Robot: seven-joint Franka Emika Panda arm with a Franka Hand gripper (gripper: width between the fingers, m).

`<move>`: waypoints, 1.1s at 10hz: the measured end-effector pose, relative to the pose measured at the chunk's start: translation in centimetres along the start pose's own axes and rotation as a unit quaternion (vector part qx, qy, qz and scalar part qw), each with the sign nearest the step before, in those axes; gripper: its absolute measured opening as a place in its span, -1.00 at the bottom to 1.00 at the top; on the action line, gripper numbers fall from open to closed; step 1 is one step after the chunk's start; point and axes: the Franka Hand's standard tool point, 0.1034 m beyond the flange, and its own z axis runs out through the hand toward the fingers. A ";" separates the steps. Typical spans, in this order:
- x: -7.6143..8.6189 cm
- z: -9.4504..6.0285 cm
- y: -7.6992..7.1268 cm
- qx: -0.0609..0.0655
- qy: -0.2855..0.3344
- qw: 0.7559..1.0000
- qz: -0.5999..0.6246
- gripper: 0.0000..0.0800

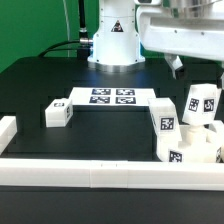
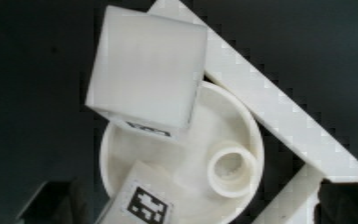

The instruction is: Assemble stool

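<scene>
A white border rail (image 1: 8, 130) runs along the exterior view's left edge. Next, on the black counter (image 1: 40, 85), lies one loose leg (image 1: 57, 113), then the marker board (image 1: 112, 97). At the exterior view's right, the round seat (image 2: 220, 140) lies just beside a long rail (image 2: 282, 110), and a blocky leg (image 2: 149, 70) apparently rests on it. Above them the gripper (image 2: 190, 198) hangs with its fingers spread wide, holding nothing.

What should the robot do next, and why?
Probably lower the open gripper toward the leg and grip it. The gripper hangs above holding nothing, and the leg seems to stand upright, fitted into the seat.
</scene>
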 end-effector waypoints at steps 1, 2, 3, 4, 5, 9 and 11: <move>0.0 0.1 0.0 -0.001 -0.001 1.000 0.000 0.62; 0.0 0.1 0.0 -0.001 0.000 1.000 -0.019 0.62; 0.0 0.1 0.0 -0.001 0.000 0.997 -0.077 0.62; -0.4 0.3 0.0 -0.010 0.001 0.987 -0.163 0.62; -0.7 0.3 -0.2 -0.015 0.003 0.973 -0.229 0.62; -1.0 0.4 -0.6 -0.014 0.001 0.900 -0.435 0.62; -1.0 0.4 -0.5 -0.014 0.000 0.873 -0.487 0.62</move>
